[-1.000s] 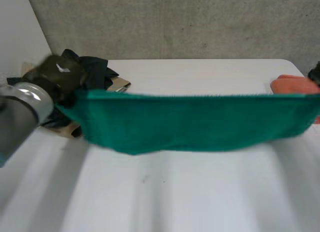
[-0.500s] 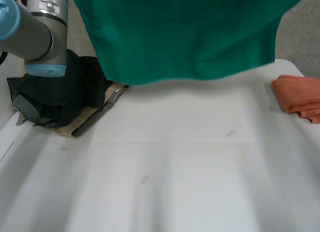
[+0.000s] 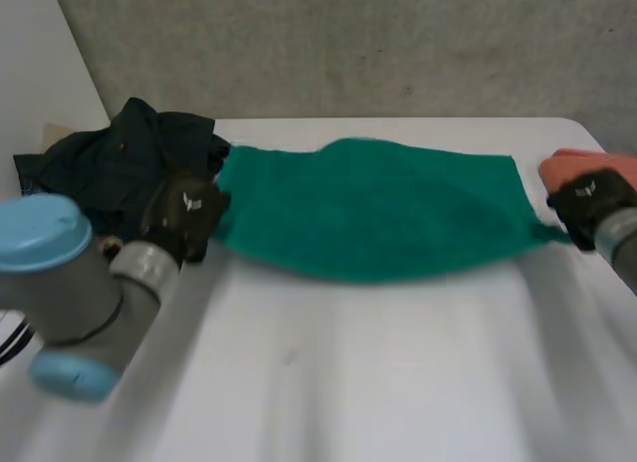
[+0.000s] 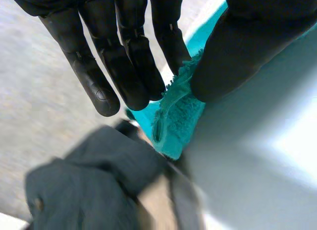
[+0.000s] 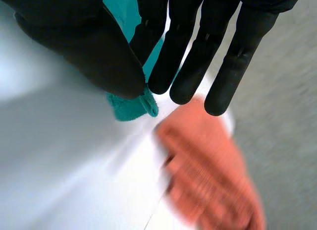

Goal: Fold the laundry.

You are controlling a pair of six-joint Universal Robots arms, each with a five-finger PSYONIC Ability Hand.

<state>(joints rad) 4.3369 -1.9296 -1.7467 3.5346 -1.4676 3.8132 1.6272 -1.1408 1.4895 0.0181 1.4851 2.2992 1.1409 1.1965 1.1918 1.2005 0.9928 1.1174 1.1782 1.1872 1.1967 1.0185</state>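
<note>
I see the green towel [image 3: 378, 218] stretched between both hands over the far half of the white table [image 3: 348, 382], bulging up in the middle. My left hand [image 3: 189, 211] pinches one corner between thumb and straight fingers, beside the dark clothes heap [image 3: 109, 163]. My right hand [image 3: 589, 198] pinches the opposite corner likewise, just beside the orange cloth [image 3: 597, 164].
</note>
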